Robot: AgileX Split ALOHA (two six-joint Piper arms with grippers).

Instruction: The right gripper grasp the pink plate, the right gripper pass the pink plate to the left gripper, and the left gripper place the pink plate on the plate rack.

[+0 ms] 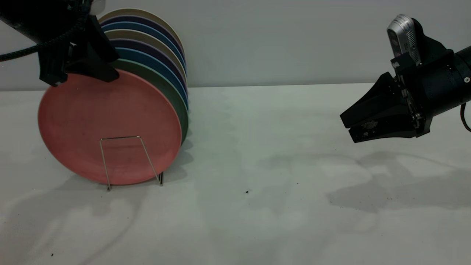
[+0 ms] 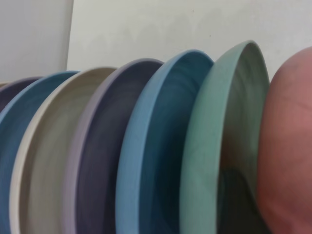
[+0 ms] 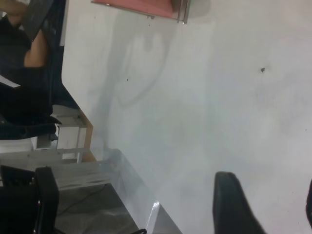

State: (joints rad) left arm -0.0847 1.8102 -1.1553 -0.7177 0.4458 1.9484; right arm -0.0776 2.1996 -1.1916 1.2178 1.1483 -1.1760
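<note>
The pink plate (image 1: 110,125) stands on edge at the front of the plate rack (image 1: 121,137), leaning on a green plate (image 1: 176,106). My left gripper (image 1: 82,79) is above it at the top left and is open at its upper rim. In the left wrist view one dark finger (image 2: 234,195) sits between the green plate (image 2: 214,146) and the pink plate (image 2: 292,146). My right gripper (image 1: 347,127) hovers far to the right above the table, open and empty. Its view shows its fingers (image 3: 234,209) apart, with the pink plate's lower edge (image 3: 141,6) and the rack (image 3: 184,12) far off.
Several more plates, blue (image 1: 167,79), purple and beige, stand in a row behind the green one in the rack. The white table (image 1: 276,184) stretches between the rack and the right gripper. The table's edge (image 3: 122,165) and chairs beyond show in the right wrist view.
</note>
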